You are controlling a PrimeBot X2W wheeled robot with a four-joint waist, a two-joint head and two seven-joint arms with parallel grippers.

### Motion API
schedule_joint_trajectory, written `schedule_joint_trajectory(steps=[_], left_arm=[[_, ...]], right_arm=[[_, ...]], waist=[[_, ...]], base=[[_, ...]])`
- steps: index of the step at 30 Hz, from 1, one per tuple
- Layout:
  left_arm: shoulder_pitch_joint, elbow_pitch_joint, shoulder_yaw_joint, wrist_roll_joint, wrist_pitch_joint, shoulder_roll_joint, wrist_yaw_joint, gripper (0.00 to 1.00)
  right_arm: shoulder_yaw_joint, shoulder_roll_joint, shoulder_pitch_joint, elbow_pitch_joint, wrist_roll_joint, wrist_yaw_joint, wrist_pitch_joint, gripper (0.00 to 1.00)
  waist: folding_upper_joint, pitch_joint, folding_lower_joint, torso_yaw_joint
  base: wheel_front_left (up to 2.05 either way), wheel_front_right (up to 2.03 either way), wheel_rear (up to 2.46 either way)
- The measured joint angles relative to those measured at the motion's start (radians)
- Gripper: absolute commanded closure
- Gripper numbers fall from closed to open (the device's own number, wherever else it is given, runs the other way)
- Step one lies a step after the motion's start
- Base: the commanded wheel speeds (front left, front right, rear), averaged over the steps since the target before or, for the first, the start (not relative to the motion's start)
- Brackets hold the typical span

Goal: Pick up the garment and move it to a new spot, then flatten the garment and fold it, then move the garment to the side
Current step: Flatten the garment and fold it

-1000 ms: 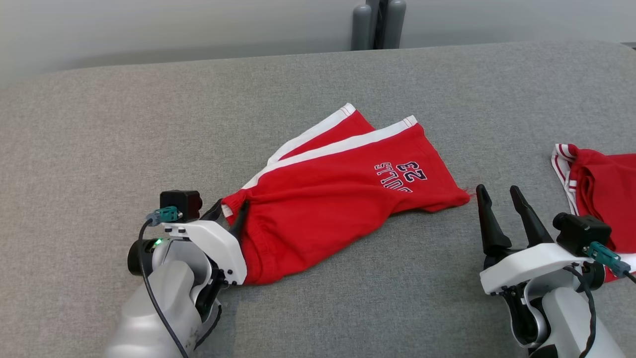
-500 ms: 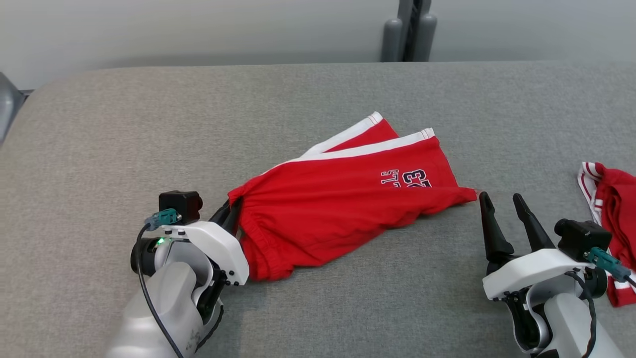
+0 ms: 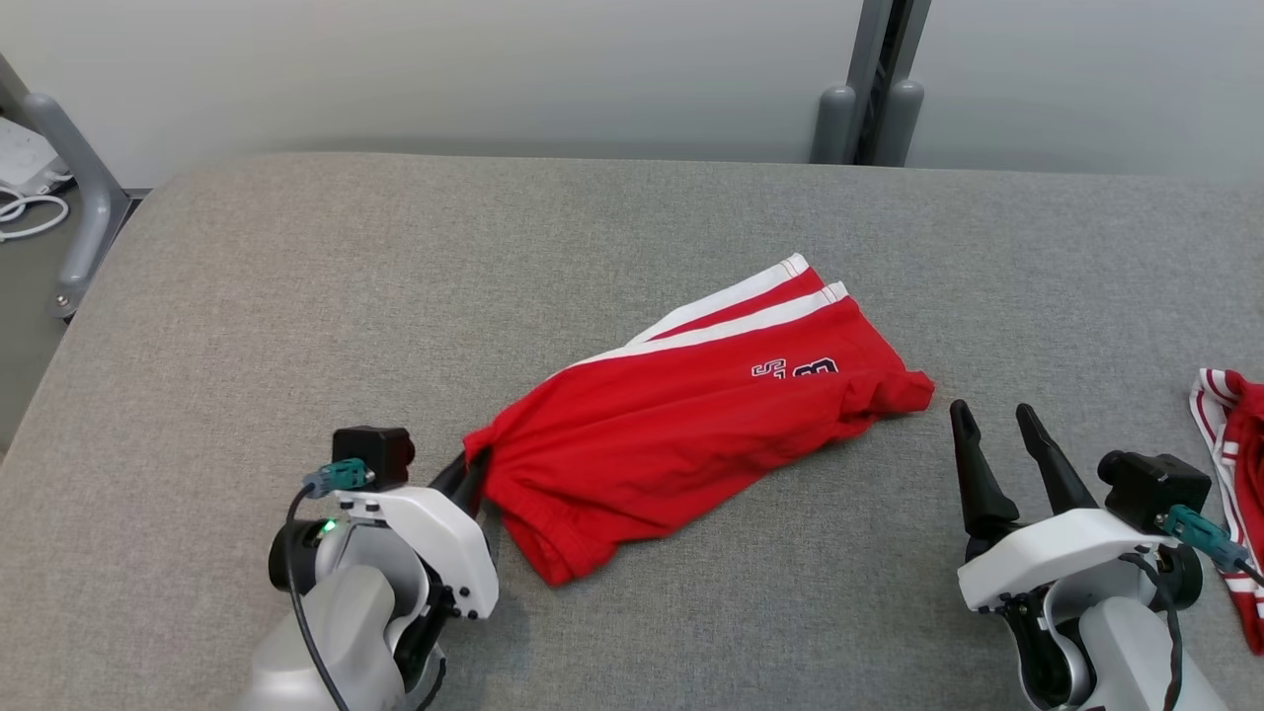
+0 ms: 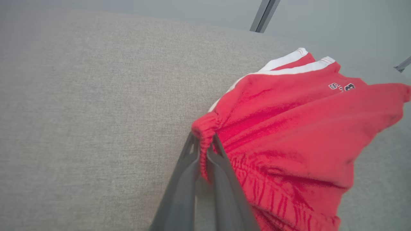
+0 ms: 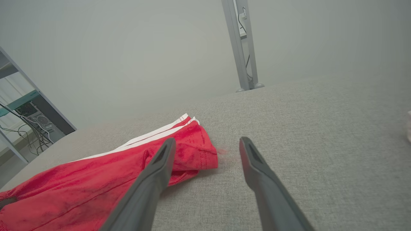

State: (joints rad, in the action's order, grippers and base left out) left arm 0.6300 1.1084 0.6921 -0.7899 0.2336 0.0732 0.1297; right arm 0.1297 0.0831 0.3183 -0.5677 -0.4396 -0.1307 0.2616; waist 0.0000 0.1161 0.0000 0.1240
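Two white stripes are being shown along the side seam of the red shorts point(image 3: 691, 415), and a dark printed number is being partly hidden by a fold near the leg hem. The shorts are being seen lying creased and bunched near the middle of the grey table point(image 3: 296, 296), legs pointing toward the table's far right. Their gathered waistband is being pinched between the closed fingers of the left gripper point(image 3: 472, 470), toward the table's near left. The right gripper point(image 3: 992, 420) is being held with its fingers spread wide and nothing between them, just beside the leg hem. A second red-and-white garment point(image 3: 1229, 444) is being seen at the table's right edge.
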Motion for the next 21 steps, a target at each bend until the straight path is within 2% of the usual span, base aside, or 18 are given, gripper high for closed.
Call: schedule_joint_trajectory(steps=[1,2,3,12,17,21], left_arm=[[-0.004,0.000,0.010,-0.004,-0.014,0.000,0.000,1.00],[-0.009,-0.001,0.021,-0.005,-0.025,0.000,0.000,0.66],[-0.012,-0.003,0.028,-0.009,-0.026,0.000,0.000,0.00],[0.030,-0.055,-0.016,-0.004,0.025,0.039,-0.008,0.00],[0.032,-0.236,-0.114,0.085,0.027,0.065,-0.037,0.00],[0.029,-0.285,-0.123,0.176,0.028,0.064,-0.042,0.00]], right_arm=[[0.001,0.000,0.000,0.000,0.000,0.000,0.000,0.00],[0.002,0.000,0.000,0.000,0.000,0.000,0.000,0.00],[0.003,0.000,0.000,-0.001,-0.001,0.000,0.000,0.00],[0.021,0.001,0.000,-0.002,-0.013,0.000,0.000,0.00],[0.034,0.001,0.004,0.015,-0.012,0.000,0.000,0.00],[0.054,-0.003,0.019,0.036,-0.002,0.000,0.000,0.00]], waist=[[0.0000,-0.001,0.0000,0.001],[0.0000,-0.001,0.0000,0.001],[0.0000,0.000,0.0000,0.000],[0.0000,0.000,0.0000,-0.033],[0.0000,0.010,0.0000,-0.069],[0.0000,0.033,0.0000,-0.110]], base=[[0.00,0.00,0.00],[0.00,0.00,0.00],[0.00,0.00,0.00],[0.00,0.00,0.00],[0.00,0.00,0.00],[0.00,0.00,0.00]])
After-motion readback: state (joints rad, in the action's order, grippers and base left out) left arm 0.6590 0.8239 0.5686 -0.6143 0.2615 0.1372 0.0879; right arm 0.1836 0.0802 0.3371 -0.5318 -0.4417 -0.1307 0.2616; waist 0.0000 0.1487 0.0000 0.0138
